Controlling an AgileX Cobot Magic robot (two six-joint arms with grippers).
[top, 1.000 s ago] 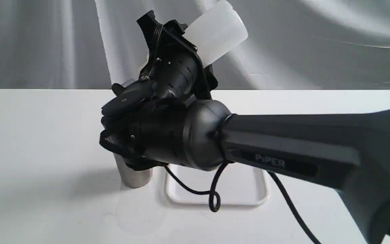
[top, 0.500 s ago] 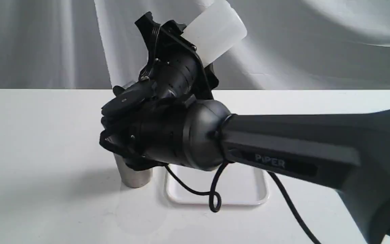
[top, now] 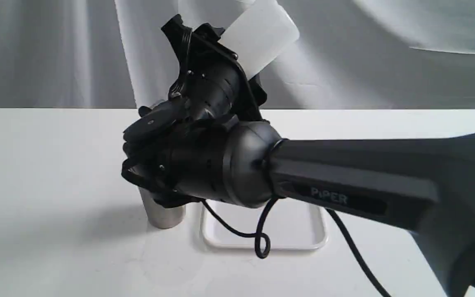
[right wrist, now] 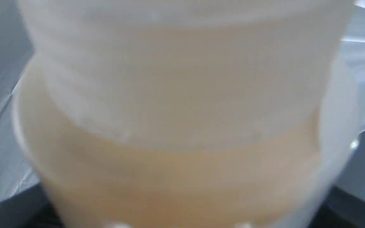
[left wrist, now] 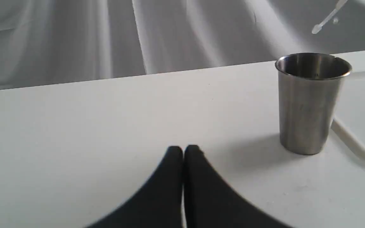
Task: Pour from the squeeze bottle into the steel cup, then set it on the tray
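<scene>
The squeeze bottle (top: 262, 39) is held aloft and tilted, its base pointing up and to the right, with my right gripper (top: 210, 57) shut on it. The wrist hides its nozzle in the exterior view. Up close the squeeze bottle (right wrist: 182, 110) fills the right wrist view, with amber liquid showing through. The steel cup (top: 162, 214) stands upright on the table below the wrist, beside the white tray (top: 303, 237). In the left wrist view the steel cup (left wrist: 309, 104) stands by the tray (left wrist: 356, 145), with the bottle's nozzle pointing down above it. My left gripper (left wrist: 183, 152) is shut and empty, low over the table.
The right arm's dark forearm (top: 365, 177) spans the right half of the exterior view and a black cable (top: 258, 237) loops down over the tray. A white cloth (top: 56, 53) hangs behind the table's far edge.
The bottle and the right wrist have turned slightly in place. The cup and the tray have not moved.
</scene>
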